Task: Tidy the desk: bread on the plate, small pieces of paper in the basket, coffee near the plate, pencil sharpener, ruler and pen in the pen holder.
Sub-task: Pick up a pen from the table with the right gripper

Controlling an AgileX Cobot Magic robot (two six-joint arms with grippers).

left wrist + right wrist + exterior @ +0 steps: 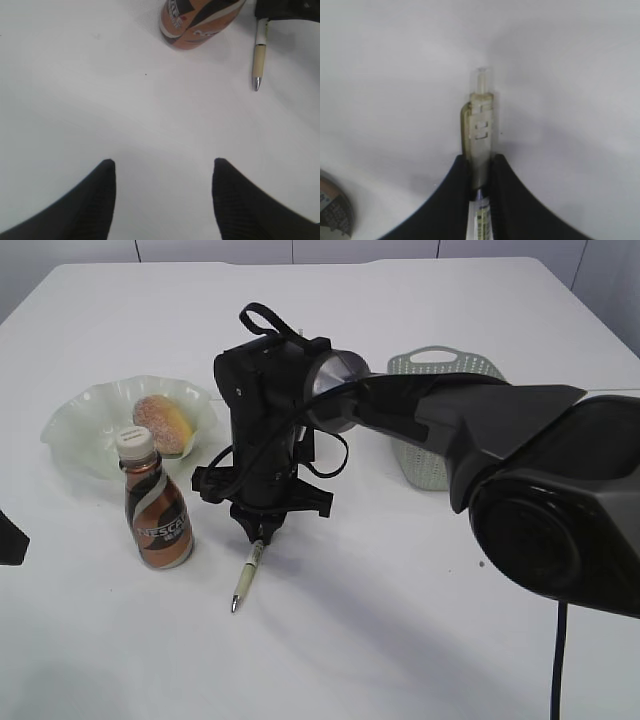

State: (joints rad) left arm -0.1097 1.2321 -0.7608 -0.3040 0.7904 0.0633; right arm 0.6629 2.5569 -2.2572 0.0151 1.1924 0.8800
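Pen (246, 578) on the white table (400, 640), and we've got the right gripper (260, 533) straight down on its upper end. From the right wrist camera the two black fingers (452, 192) press in on either side of the pen's barrel, pinching it, with the clear clip end sticking out toward twelve o'clock. In the exterior view the pen runs from the gripper down toward seven o'clock, its silver tip resting on the table.

At nine o'clock from the gripper we see the coffee (156, 505) standing upright, white cap on top, near the pen but apart from it. Just behind the bottle, toward eleven o'clock, sits the plate (75, 425) with the bread (163, 424) lying in it. Over at two o'clock from the gripper the basket (440, 365) peeks out from behind the right arm; we can't make out what's inside it.

The left gripper (162, 172) hangs over bare table, its two dark fingers (102, 192) spread wide apart with nothing between them. From its camera the base of the coffee bottle shows at twelve o'clock, and the pen's tip end lies at one o'clock, just beside the bottle.
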